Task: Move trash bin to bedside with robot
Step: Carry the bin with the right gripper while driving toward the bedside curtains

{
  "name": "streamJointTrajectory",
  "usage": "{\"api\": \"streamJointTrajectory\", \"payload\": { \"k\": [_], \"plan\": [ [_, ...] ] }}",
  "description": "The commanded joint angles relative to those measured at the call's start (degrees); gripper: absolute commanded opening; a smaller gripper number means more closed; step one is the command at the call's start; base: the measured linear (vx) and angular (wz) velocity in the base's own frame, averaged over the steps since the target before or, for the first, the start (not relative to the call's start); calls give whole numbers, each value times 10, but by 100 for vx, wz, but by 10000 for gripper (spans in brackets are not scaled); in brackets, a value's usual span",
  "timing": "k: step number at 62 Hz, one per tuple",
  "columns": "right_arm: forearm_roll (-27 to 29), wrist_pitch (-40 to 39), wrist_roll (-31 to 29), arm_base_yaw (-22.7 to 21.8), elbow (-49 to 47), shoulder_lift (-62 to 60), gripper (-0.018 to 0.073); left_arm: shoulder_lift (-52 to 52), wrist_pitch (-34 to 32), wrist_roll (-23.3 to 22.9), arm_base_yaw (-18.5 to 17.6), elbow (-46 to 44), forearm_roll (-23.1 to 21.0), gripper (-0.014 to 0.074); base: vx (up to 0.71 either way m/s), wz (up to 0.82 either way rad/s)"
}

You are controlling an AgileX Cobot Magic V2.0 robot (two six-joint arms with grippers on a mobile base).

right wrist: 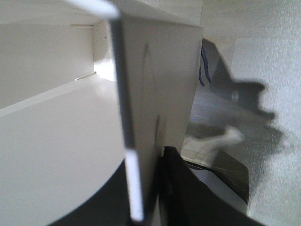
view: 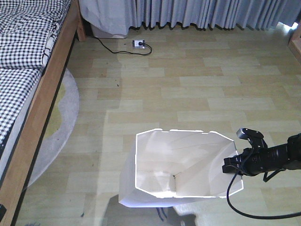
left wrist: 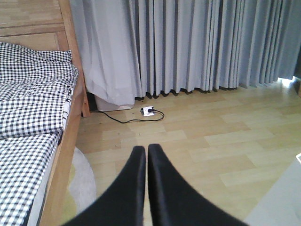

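Observation:
The white trash bin (view: 160, 155) is held open-topped above the wooden floor, low in the front view. My right gripper (view: 233, 165), on a slim black arm reaching in from the right, is shut on the bin's right wall at the rim. The right wrist view shows that thin wall (right wrist: 155, 84) pinched between the two black fingers (right wrist: 188, 197), one inside and one outside. The bed (view: 28, 70), with checked bedding and a wooden frame, runs along the left, well apart from the bin. My left gripper (left wrist: 146, 151) is shut on nothing, hanging over the floor beside the bed (left wrist: 33, 108).
A pale round rug (view: 61, 117) lies partly under the bed frame. A white power strip (view: 138, 43) with a black cable sits by the grey curtains (view: 202, 12) at the back. A wooden furniture edge (view: 296, 42) shows at far right. A black cable (view: 254, 214) loops below the right arm.

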Motion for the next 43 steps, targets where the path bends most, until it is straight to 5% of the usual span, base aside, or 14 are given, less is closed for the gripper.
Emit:
{"api": "streamJointTrajectory", "payload": {
  "k": [1,43],
  "plan": [
    [16,149,1,-1,-3,-40,-5,-8,-40,0,-3,11,-2,-6,29,5],
    [16,149,1,-1,-3,-40,-5,-8,-40,0,-3,11,-2,-6,26,2]
  ]
}}
